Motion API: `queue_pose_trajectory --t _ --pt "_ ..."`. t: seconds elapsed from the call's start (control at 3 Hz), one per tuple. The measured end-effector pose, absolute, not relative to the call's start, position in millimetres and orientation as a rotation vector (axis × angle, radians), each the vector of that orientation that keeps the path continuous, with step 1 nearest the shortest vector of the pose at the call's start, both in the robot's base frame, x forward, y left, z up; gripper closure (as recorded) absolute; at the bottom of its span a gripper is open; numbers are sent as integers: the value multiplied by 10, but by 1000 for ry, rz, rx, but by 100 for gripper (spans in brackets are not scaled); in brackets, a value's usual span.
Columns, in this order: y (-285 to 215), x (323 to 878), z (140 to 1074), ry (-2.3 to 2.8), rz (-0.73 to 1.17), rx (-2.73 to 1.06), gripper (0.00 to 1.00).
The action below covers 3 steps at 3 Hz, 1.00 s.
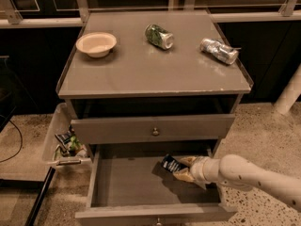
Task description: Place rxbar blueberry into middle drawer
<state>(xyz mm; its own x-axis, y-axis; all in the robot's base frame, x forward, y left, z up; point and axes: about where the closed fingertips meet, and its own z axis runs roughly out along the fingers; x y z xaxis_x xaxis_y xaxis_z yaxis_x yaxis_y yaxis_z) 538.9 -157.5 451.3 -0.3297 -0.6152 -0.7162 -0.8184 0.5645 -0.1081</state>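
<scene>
The rxbar blueberry point(170, 164), a small dark blue bar with white print, is held tilted in the gripper point(183, 168), just above the floor of the open middle drawer point(127, 185) near its right rear part. The gripper's pale fingers are shut on the bar's right end. The white arm point(254, 175) reaches in from the lower right, over the drawer's right wall. Whether the bar touches the drawer floor cannot be told.
The drawer above has a grey front with a round knob point(155, 131) and is closed. On the cabinet top stand a cream bowl point(96, 43), a green-labelled can point(159, 36) and a crushed silver can point(219, 51). A clear bin of snacks point(66, 145) hangs at the left.
</scene>
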Motion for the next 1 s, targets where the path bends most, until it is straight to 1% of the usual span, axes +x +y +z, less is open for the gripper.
queue_pose_trajectory --t 0.33,1.0 --pt "-1530 5525 4275 2011 390 -1182 100" --pt "-1366 5589 3790 1972 447 -1354 100"
